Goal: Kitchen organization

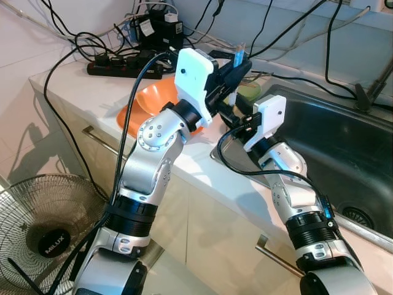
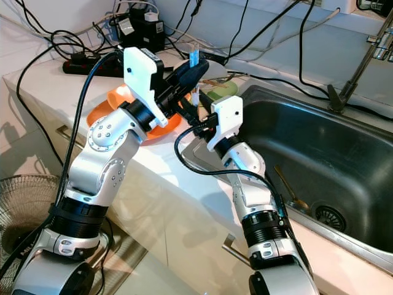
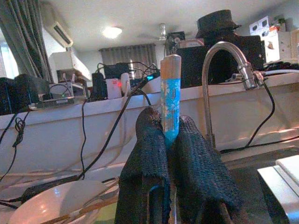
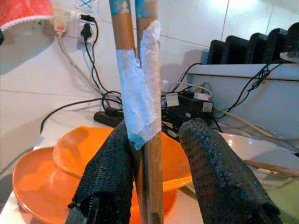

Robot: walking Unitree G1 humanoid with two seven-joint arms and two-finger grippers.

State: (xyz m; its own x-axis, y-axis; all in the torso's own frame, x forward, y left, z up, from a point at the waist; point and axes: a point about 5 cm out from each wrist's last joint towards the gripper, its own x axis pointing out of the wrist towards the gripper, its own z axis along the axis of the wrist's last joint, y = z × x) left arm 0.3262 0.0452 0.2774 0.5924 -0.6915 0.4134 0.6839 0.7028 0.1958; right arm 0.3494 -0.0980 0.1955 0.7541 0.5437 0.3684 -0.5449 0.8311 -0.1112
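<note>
Chopsticks [image 4: 140, 116] — a wooden pair bound with pale blue tape — stand upright between the two grippers, above the counter edge at the sink's [image 2: 319, 153] ten-o'clock corner. The left gripper [image 3: 170, 140] is clenched on their upper part: in the left wrist view the blue-taped tip [image 3: 170, 100] sticks out at twelve o'clock from between the pressed fingertips. The right gripper [image 4: 161, 140] sits lower on the same sticks, its fingers spread; the sticks lie against one finger [image 4: 110, 172], while the other finger [image 4: 219, 172] stands apart from them at three o'clock. Behind the sticks in the right wrist view are stacked orange bowls [image 4: 70, 158] on the white counter [image 1: 80, 92]. From the head, the bowls lie at nine o'clock from the grippers — a power strip [image 1: 116, 64] with black cables sits beyond, between nine and ten o'clock.
</note>
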